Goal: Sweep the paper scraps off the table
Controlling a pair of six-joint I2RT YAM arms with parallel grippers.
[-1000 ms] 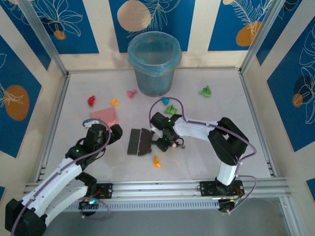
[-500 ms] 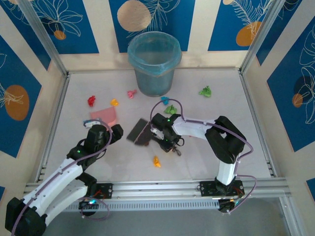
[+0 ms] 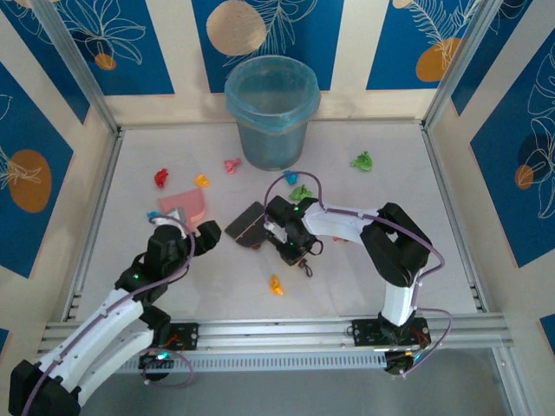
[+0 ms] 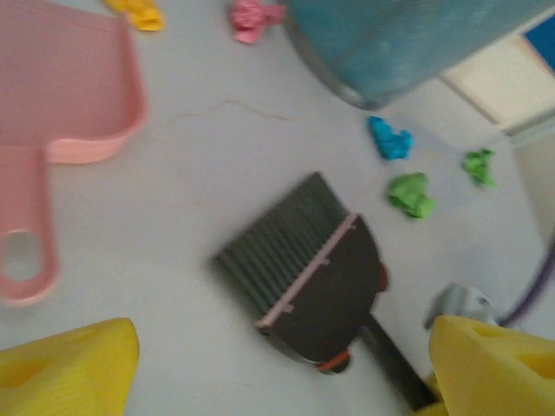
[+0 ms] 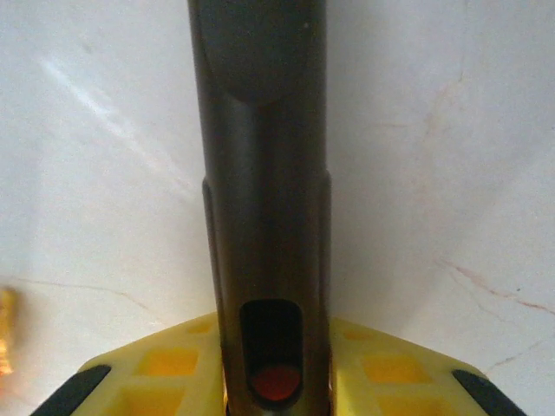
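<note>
Paper scraps [image 3: 231, 165] all lay loose on the bench [image 3: 373, 260], scattered in the top view:
- red scrap [image 3: 161, 178], orange scrap [image 3: 201, 181] and pink scrap [image 3: 231, 165] at far left, beyond the dustpan [image 3: 184, 204]
- cyan scrap [image 3: 290, 177] and green scrap [image 3: 301, 192] side by side, between the bin [image 3: 271, 108] and the right arm
- second green scrap [image 3: 362, 161] to the right of the bin, well apart from the rest
- second orange scrap [image 3: 277, 285] on the near side, close to the right hand [image 3: 293, 250] but not touching it

We saw the brush [image 3: 247, 227] mid-bench, its bristles pointing left and away from the arm bases, toward the dustpan and apart from it. The left wrist view showed the same: brush [image 4: 303, 269] angled, dustpan [image 4: 61, 95] at upper left, bare bench between them. We could not tell whether the bristles touched the bench.

In the right wrist view the right hand [image 5: 273, 373] was clenched on the brush handle, with a yellow finger [image 5: 165, 373] on either side of the dark shaft.

The left hand [image 3: 208, 236] sat just left of the brush head, near the dustpan's handle. It was released: the yellow fingertips [image 4: 69, 364] stood wide apart with nothing between them.
</note>
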